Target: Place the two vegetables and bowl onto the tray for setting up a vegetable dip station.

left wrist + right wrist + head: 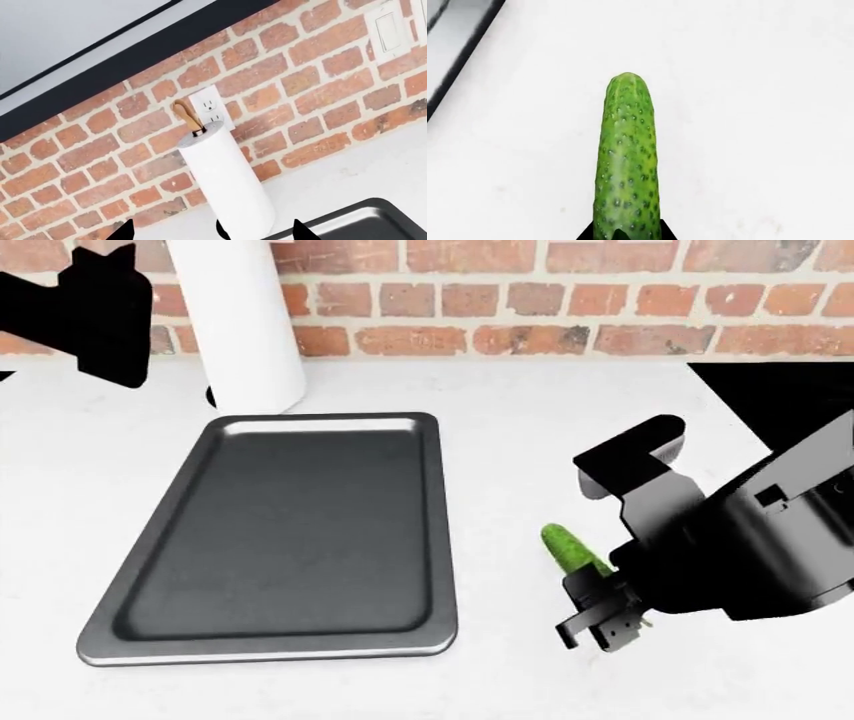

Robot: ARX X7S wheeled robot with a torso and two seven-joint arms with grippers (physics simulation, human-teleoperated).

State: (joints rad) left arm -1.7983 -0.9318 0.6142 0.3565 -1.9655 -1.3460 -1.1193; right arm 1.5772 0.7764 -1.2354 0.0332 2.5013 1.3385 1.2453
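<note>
White table [534, 430] under a brick wall, right end effector [601, 615] looks pinched on the cucumber [571, 548] with both ends sticking out, so it could pivot or slip before reaching the tray [434, 530].

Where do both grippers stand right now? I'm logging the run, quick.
Left gripper: raised near the paper towel roll, holding nothing, open or shut unclear.
Right gripper: at the cucumber, closed on it.
</note>
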